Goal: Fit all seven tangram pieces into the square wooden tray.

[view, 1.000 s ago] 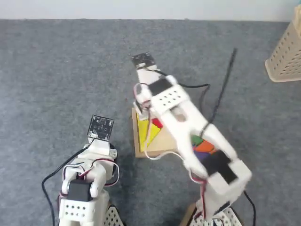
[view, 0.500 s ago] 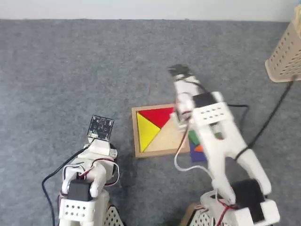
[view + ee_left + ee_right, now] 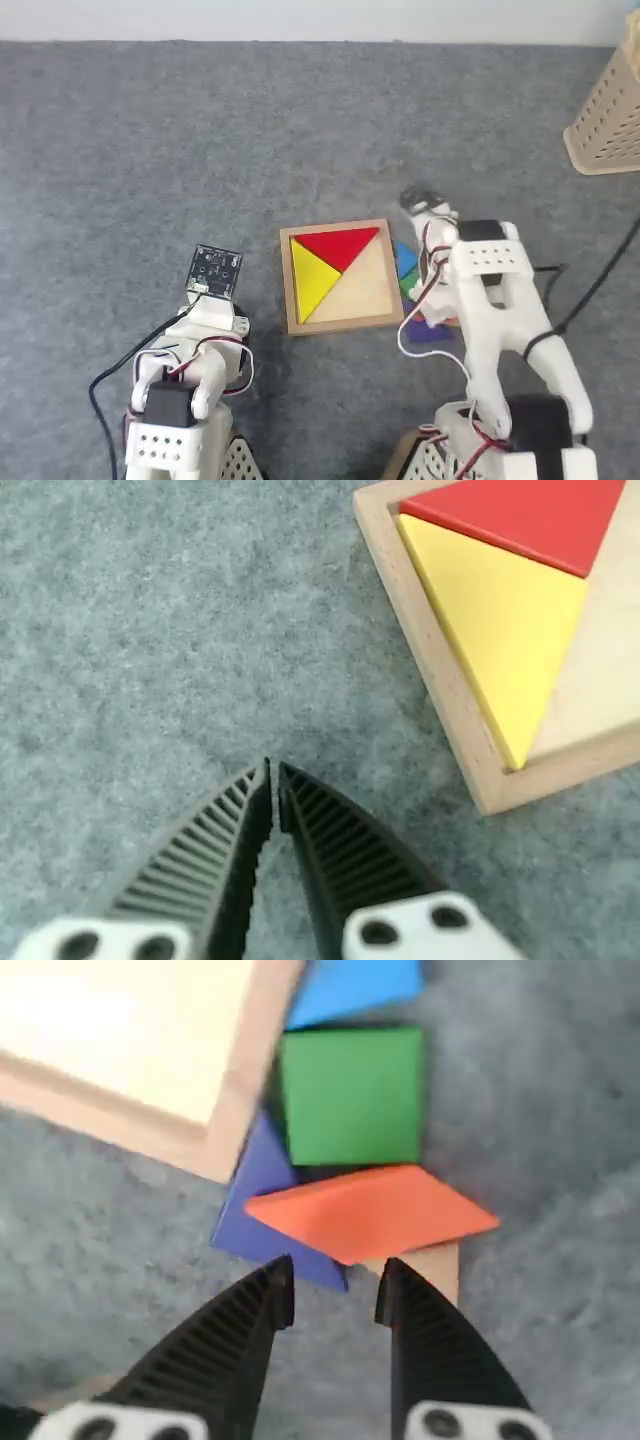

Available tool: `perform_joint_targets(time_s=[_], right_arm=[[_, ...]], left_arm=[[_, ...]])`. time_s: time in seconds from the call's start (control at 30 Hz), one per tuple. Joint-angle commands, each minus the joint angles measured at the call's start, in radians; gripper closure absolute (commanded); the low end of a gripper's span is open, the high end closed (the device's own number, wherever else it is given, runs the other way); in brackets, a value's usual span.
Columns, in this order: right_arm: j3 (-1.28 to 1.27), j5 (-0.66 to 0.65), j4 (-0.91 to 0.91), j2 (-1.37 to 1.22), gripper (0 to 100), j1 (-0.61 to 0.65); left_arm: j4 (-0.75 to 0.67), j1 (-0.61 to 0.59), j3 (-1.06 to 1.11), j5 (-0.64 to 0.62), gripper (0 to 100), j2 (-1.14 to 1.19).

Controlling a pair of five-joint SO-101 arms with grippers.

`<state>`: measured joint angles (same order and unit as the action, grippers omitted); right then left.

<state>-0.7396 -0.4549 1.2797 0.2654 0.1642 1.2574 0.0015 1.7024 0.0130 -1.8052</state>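
Fingers apart on the right gripper (image 3: 335, 1280), poised at the near edge of the orange piece (image 3: 375, 1215), overlapping the purple piece (image 3: 250, 1230) and touching the green square (image 3: 350, 1095), right of the tray (image 3: 295, 325). Risks pinching two layers or shoving the cluster. Fingers together on the left gripper (image 3: 272, 775), empty, left of the tray.

Grey carpet (image 3: 150, 150); beige perforated basket (image 3: 608, 120) at far corner.
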Motion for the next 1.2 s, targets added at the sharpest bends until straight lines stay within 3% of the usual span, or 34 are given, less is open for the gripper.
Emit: perform_joint_targets(time_s=[0.0,0.17,0.37,0.67,0.93,1.17], right_arm=[[0.002,-0.06,-0.03,0.045,81.3,0.007],[0.006,-0.107,-0.058,-0.082,71.5,0.007],[0.097,-0.087,-0.125,-0.28,77.2,-0.024],[0.379,0.144,-0.117,-0.444,90.4,-0.268],[0.525,0.201,-0.013,-0.503,90.2,-0.263],[0.73,0.152,0.127,-0.503,77.3,-0.229]], left_arm=[[0.006,-0.006,-0.018,-0.006,99,-0.02],[0.006,-0.006,-0.018,-0.006,99,-0.02],[0.006,-0.006,-0.018,-0.006,99,-0.02],[0.006,-0.006,-0.018,-0.006,99,-0.02],[0.006,-0.006,-0.018,-0.006,99,-0.02],[0.006,-0.006,-0.018,-0.006,99,-0.02]])
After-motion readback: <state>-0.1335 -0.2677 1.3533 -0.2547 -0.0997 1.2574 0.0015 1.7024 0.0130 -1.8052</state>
